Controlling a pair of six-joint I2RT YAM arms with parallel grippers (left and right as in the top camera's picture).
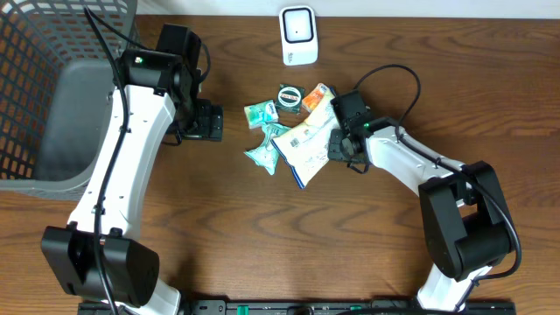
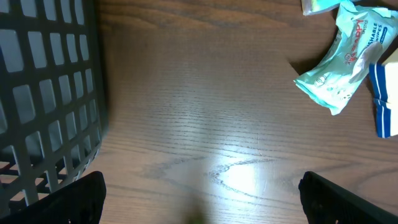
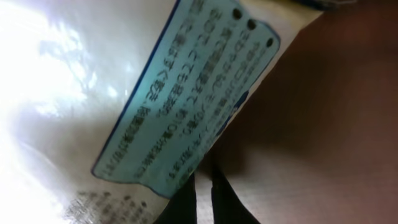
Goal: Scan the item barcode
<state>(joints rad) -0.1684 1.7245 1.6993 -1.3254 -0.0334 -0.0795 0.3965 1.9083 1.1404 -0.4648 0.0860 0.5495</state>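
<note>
A white snack bag with blue edges lies in the middle of the table among other small packs. My right gripper sits at the bag's right edge. In the right wrist view the bag fills the left part of the frame, and its pale blue printed label runs down to the gripper, whose two dark fingers are pressed almost together on the bag's edge. The white barcode scanner stands at the back. My left gripper hangs open over bare wood beside the basket, its fingertips wide apart with nothing between them.
A dark mesh basket fills the left side; its wall is close to the left arm. Two green wipes packs, a dark pack with a round white label and an orange pack cluster by the bag. One wipes pack shows in the left wrist view.
</note>
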